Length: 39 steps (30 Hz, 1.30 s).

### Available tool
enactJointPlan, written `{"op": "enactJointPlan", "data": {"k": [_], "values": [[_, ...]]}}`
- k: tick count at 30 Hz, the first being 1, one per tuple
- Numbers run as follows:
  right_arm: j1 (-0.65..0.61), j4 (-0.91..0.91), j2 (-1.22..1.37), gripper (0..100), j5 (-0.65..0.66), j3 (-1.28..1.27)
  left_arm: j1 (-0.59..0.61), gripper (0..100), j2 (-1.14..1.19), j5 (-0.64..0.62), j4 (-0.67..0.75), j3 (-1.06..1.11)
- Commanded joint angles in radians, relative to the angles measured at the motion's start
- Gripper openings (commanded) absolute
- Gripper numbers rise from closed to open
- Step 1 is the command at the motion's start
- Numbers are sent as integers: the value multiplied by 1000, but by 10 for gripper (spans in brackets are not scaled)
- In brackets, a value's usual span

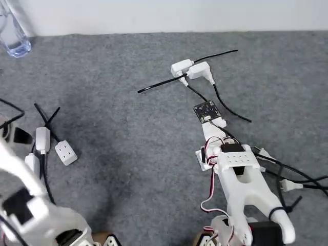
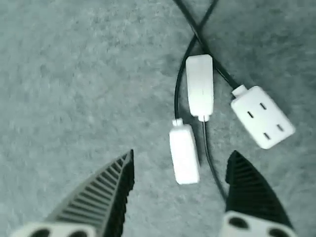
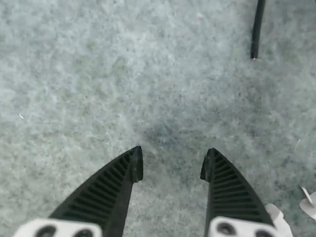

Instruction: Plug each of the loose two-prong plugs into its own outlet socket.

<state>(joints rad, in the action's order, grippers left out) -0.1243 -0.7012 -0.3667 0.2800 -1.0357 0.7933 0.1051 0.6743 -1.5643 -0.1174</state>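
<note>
- Hovering with fingers spread wide, left claw [image 2: 182, 154] frames a white plug [image 2: 184, 153]; outlet socket [image 2: 261, 116] near it, at the high view's left edge.
- Right claw [image 3: 174, 149] parted above grey surface [image 3: 74, 74].
- Two white connectors [image 1: 182, 66] touch, upper centre.

My left gripper [image 2: 181, 155] and right gripper [image 3: 172, 157] wore black, ribbed fingers [image 3: 113, 190]. At eight o'clock on the mottled grey carpet [image 1: 128, 154], plugs [image 2: 199, 86] and outlet socket [image 2: 261, 116] were white, cords [image 2: 196, 33] black.
</note>
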Motion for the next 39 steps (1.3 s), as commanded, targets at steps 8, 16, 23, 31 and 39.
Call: {"op": "enactJointPlan", "data": {"k": [8,16,23,31,39], "values": [[-7,44,-25,187,11,-6,-66,283,308,146,135,-104],[-28,56,-25,187,23,-8,-109,283,407,143,210,-105],[-31,56,-25,187,46,-9,-143,220,460,143,305,-104],[-31,58,-25,187,44,-9,-181,37,423,141,285,-105],[-31,58,-25,187,44,-9,-226,13,296,146,126,-108]]}}
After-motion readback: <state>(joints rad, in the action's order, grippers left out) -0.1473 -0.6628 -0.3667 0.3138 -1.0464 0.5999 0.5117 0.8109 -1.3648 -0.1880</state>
